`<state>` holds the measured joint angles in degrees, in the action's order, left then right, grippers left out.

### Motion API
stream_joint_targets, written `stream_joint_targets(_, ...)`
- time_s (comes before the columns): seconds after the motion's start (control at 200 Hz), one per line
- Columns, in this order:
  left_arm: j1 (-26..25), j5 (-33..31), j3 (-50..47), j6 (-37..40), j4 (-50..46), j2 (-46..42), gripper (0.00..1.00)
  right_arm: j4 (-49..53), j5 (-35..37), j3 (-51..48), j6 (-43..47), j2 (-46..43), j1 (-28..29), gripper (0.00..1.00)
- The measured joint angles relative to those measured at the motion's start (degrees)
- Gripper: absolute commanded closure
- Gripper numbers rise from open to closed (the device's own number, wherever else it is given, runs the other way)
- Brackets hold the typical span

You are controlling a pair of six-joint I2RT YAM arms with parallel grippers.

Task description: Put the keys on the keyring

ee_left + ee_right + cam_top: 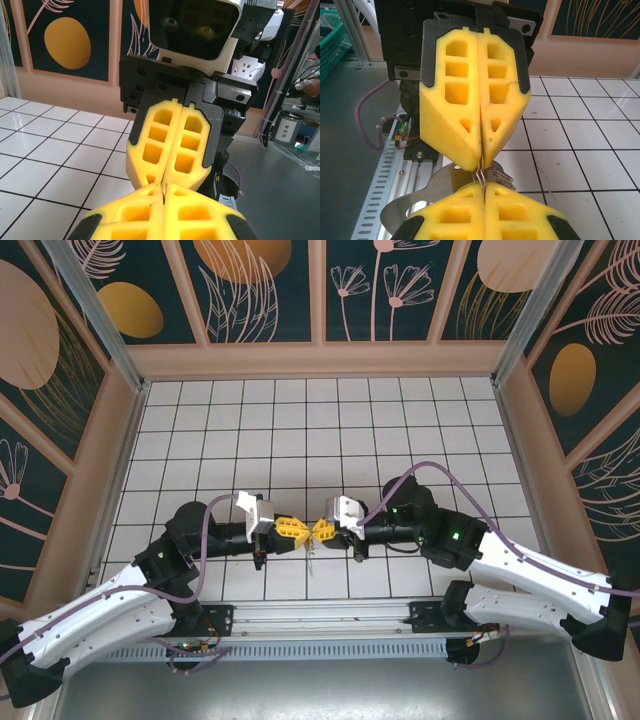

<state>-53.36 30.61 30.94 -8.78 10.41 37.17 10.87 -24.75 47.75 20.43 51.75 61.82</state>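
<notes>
Left gripper [297, 529]: fingers pressing together, pinching a thin wire at the tips; sitting just beyond the rail [320, 614], at its middle.
Right gripper [319, 530]: also squeezing closed on that wire, tip to tip with the left one, just beyond the rail.
Keyring [481, 175]: its silvery wire is showing in the seam between both pairs of tips, above the tiles just beyond the rail.
Loops [503, 176]: small silvery curls are peeking out beside the wire; possibly keys, I cannot tell.
Strand [311, 558]: something thin is dangling from the tips toward the rail.
Progress: threading is looking under way, not finished; how many keys are on, I cannot tell.
Count: two grippers, one keyring, keys uncountable.
</notes>
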Motion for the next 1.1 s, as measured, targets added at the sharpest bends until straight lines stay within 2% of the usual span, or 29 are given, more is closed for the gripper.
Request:
stream_joint_targets(0.616,0.0,0.44,-0.04,-0.52,1.42,-0.2,1.0,-1.07,-0.13,-1.38,-0.7,0.07,0.0,1.0)
stream_joint_targets(1.021,0.0,1.97,-0.04,-1.22,6.25,-0.02,1.0,-1.68,-0.31,-2.19,-1.29,1.62,0.0,1.0)
stream_joint_targets(1.101,0.0,2.05,-0.04,-1.4,6.29,-0.33,1.0,-3.02,0.11,-3.19,-1.46,0.63,0.0,0.89)
